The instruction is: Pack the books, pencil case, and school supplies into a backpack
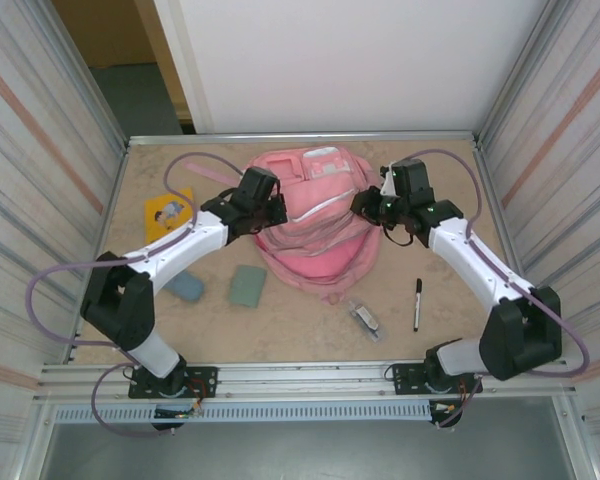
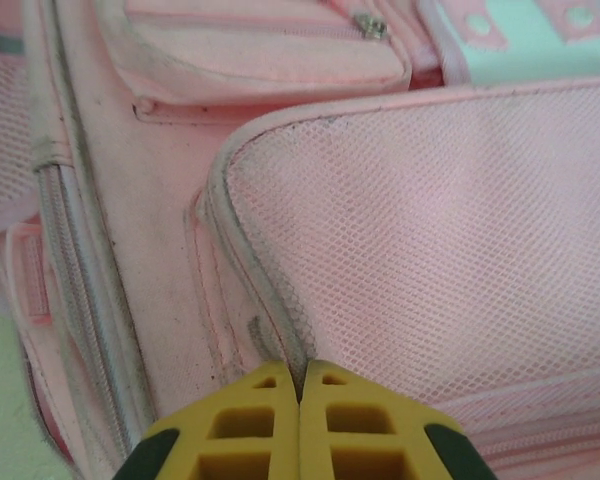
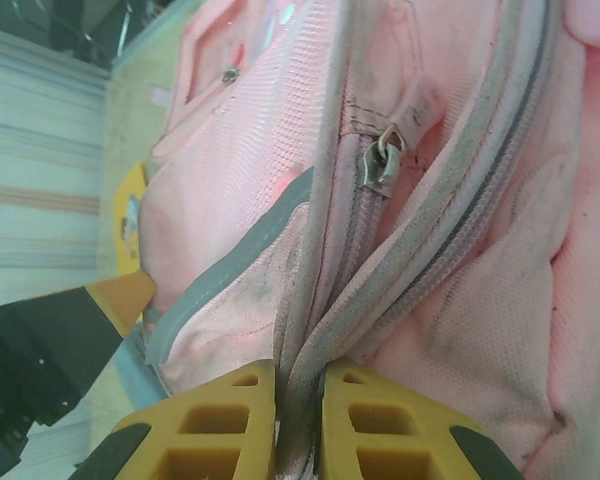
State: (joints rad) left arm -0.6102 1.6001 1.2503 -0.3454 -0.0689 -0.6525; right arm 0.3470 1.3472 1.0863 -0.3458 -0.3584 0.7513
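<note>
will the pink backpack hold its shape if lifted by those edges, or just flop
Probably floppy: the backpack lies slumped and creased, and its mesh panel looks thin. The left gripper and right gripper pinch only fabric seams, so the edges would likely lift first while the body sags. It looks bulky, but probably light.

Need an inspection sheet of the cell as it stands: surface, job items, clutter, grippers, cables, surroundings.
Surface: tan table, no spills seen.
Job's things: backpack mid-table; book far left; pouch and green rectangle near left; clear item and pen near right. All lie outside the backpack.
Clutter: nothing seen.
Grippers: left gripper shut on the backpack's mesh-pocket trim; right gripper shut on a backpack fold by the zip.
Cables: purple cables loop along each arm; no snag seen.
Surroundings: striped panels both sides, white wall behind.
</note>
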